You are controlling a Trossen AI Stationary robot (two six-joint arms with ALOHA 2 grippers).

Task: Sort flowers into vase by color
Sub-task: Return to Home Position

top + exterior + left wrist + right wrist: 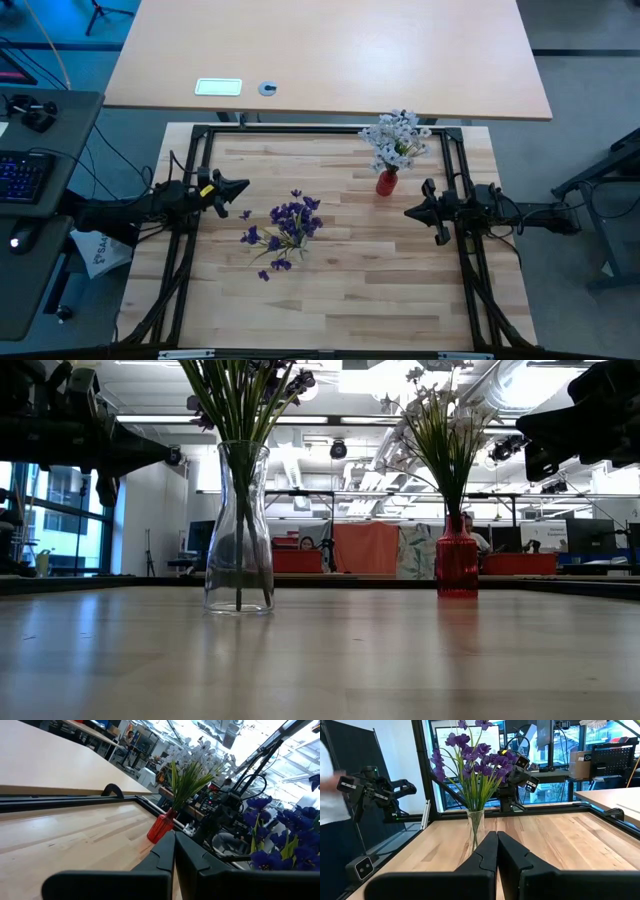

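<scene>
Vase (386, 183) stands near right gripper (408, 211), not touching.

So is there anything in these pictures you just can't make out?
- High view: the purple flowers cover the clear vase holding them.
- Low view: the top edge cuts off the purple blooms.
- Right wrist view: the right gripper hides that vase's foot.
- High view: the white thing on the desk is too small to identify.

On the desk (400, 290), the vase (386, 183) holding flowers (398, 138) stands far right; a second vase (238, 530) holding more flowers (285, 225) stands left, nearer.
</scene>
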